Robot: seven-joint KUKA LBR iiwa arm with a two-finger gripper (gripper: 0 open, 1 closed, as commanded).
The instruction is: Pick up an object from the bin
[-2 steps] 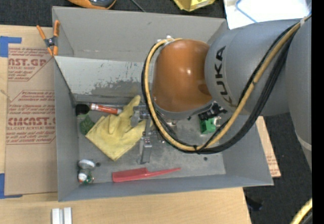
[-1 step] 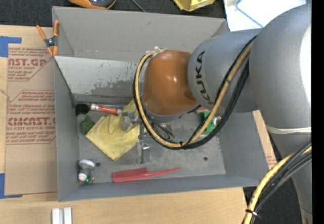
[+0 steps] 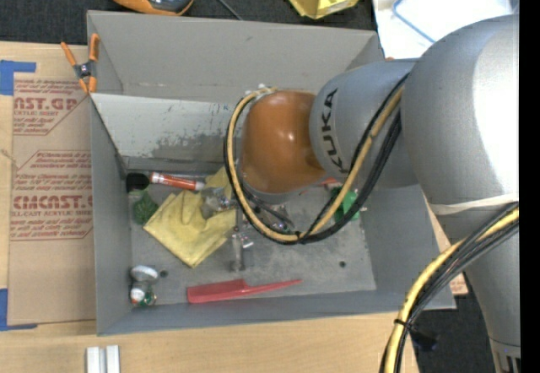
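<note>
While the gripper [image 3: 240, 255] is hanging at the right edge of the crumpled yellow cloth [image 3: 187, 228], just behind the red stick [image 3: 243, 289] | grip state: can't tell | cloth's looking soft, light, limp, so I'm guessing pinching a raised fold is working best

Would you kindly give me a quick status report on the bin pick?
Gripper low in the bin, at right edge of yellow cloth. Hold unconfirmed. Red comb lies apart, nearer the view's bottom, not in the way.

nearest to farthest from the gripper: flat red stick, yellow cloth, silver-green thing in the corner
1. yellow cloth, beside the gripper, on the view's left
2. flat red stick, below it by the front wall
3. silver-green thing, lower-left corner
</note>
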